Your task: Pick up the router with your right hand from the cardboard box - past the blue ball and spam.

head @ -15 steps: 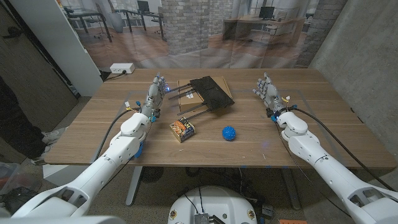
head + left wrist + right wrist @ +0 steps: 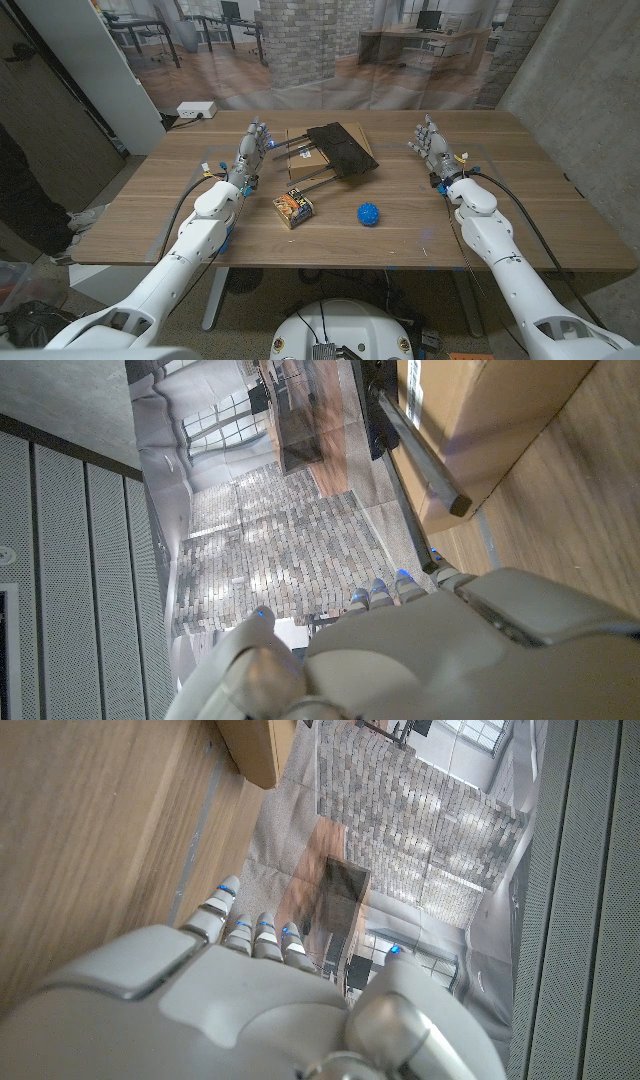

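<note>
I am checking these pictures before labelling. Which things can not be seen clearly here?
- Head view: the router hides the cardboard box top and whether the box is open.
- Head view: the spam label is too small to read.
- Left wrist view: the frame edge cuts off the box.

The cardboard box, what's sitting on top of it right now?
The black router lies on the cardboard box, covering most of it, its antennas sticking out toward the spam can. Whatever the router covers can't be seen.
</note>
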